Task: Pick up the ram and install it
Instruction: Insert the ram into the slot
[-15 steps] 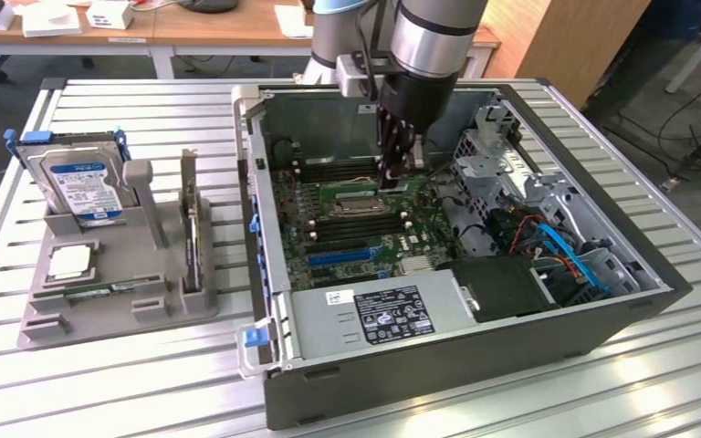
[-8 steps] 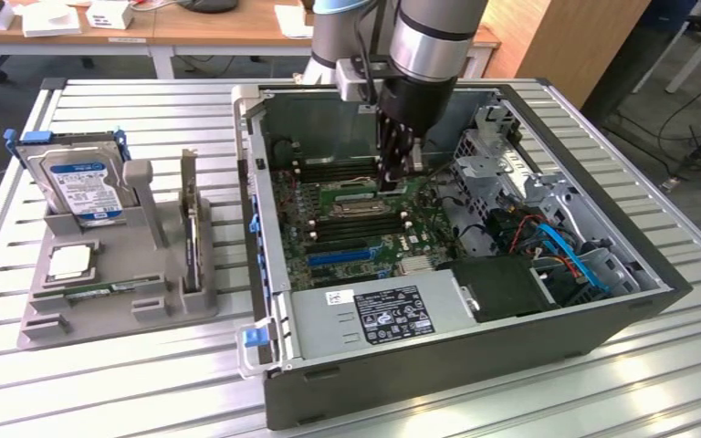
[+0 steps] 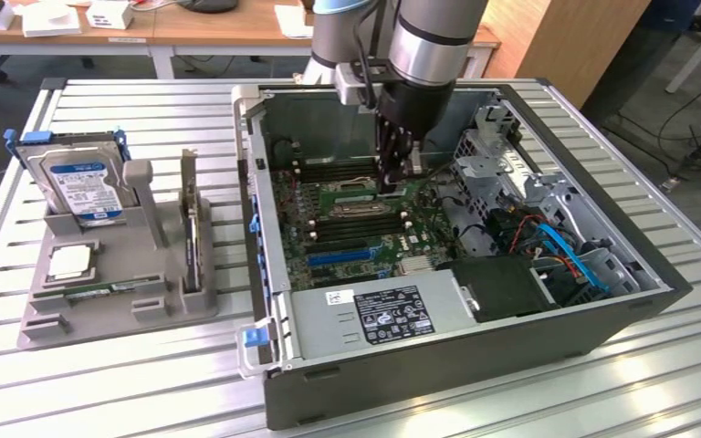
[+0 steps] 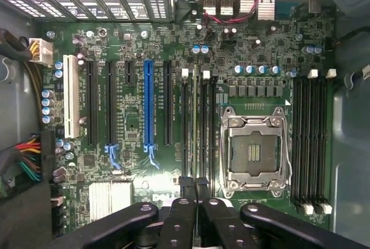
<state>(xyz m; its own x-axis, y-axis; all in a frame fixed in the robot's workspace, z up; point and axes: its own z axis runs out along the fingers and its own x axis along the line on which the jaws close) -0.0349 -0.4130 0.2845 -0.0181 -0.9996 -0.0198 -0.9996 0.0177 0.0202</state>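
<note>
Slatted metal table (image 3: 107, 383): an open computer case (image 3: 448, 365) sits toward 3 o'clock, and what looks like a grey parts holder (image 3: 120, 306) at 9 o'clock.

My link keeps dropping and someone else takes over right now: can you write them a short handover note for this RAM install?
Arm: gripper shut, down inside the PC case, fingertips over the memory slots beside the CPU socket.
Things: one ram stick lies in the grey holder outside the case. Whether another is pinched between the fingertips, I cannot tell.
Done: gripper is at the slots.
Left: a seated stick is not confirmed.
</note>
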